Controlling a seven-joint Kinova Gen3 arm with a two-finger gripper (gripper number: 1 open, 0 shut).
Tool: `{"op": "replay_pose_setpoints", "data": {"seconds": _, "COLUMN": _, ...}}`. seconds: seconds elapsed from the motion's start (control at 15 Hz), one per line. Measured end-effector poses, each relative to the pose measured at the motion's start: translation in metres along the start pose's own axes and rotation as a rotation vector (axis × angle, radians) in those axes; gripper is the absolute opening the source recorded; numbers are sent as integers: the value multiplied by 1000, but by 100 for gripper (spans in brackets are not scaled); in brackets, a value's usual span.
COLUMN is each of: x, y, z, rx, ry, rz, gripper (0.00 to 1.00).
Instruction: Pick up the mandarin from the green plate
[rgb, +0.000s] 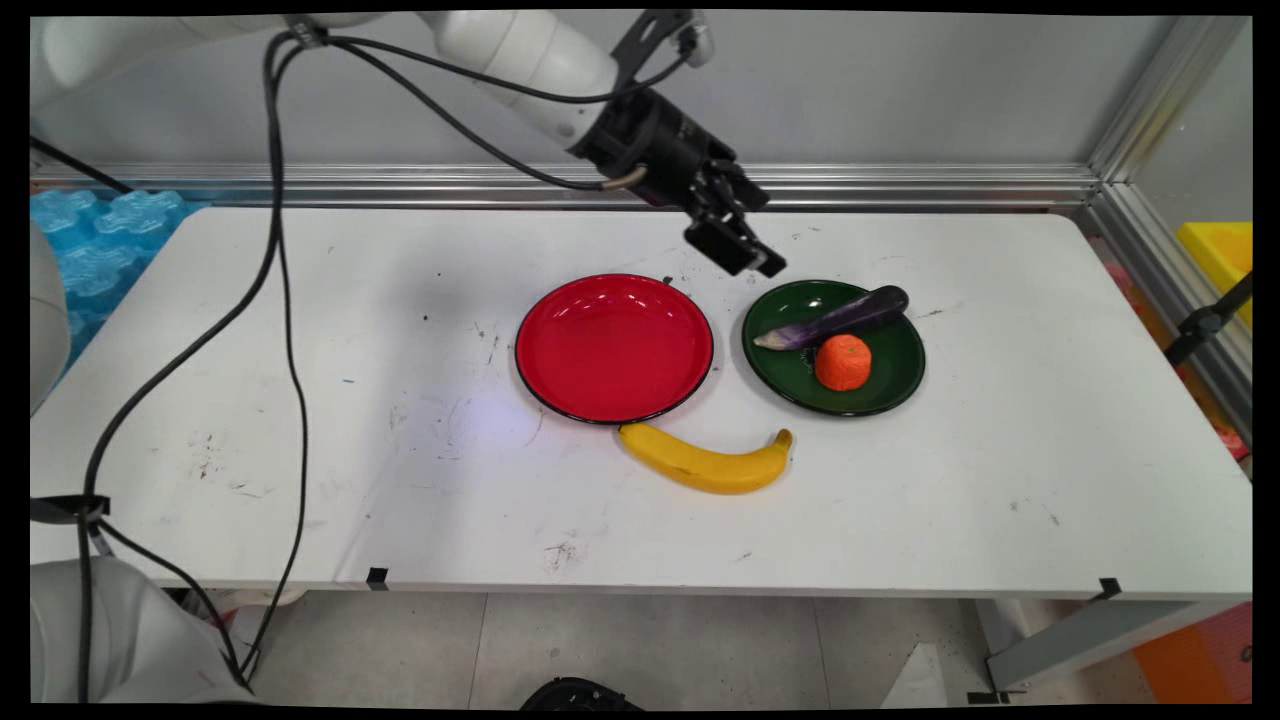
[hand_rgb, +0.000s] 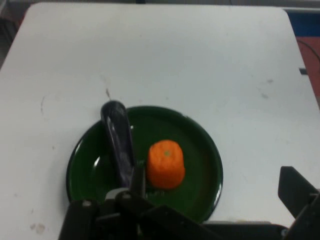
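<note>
Jaws spread wide, nothing held; gripper (rgb: 740, 250) hangs above the white table (rgb: 300, 400), upper centre of the main view. Centre frame: empty red plate (rgb: 614, 348); banana (rgb: 705, 463) just below it, at its rim. Right of centre: green plate (rgb: 890, 385), nearest the gripper, holding purple eggplant (rgb: 835, 318) and orange fruit (rgb: 843, 362), about touching.

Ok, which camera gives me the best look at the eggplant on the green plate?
The main view: the whole eggplant shows, lying across the green plate behind the orange, purple body to pale stem end. In the hand view the eggplant is larger, but its stem end is hidden behind the gripper linkage at the bottom edge.
</note>
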Motion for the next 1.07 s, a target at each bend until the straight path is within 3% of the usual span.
{"op": "replay_pose_setpoints", "data": {"seconds": 0.33, "x": 14, "y": 11, "z": 39, "rx": 23, "ry": 18, "rz": 5, "gripper": 100}}
{"op": "replay_pose_setpoints", "data": {"seconds": 0.67, "x": 9, "y": 18, "z": 89, "rx": 48, "ry": -17, "rz": 12, "gripper": 100}}
{"op": "replay_pose_setpoints", "data": {"seconds": 1.07, "x": -5, "y": 10, "z": 140, "rx": 85, "ry": -60, "rz": -5, "gripper": 100}}
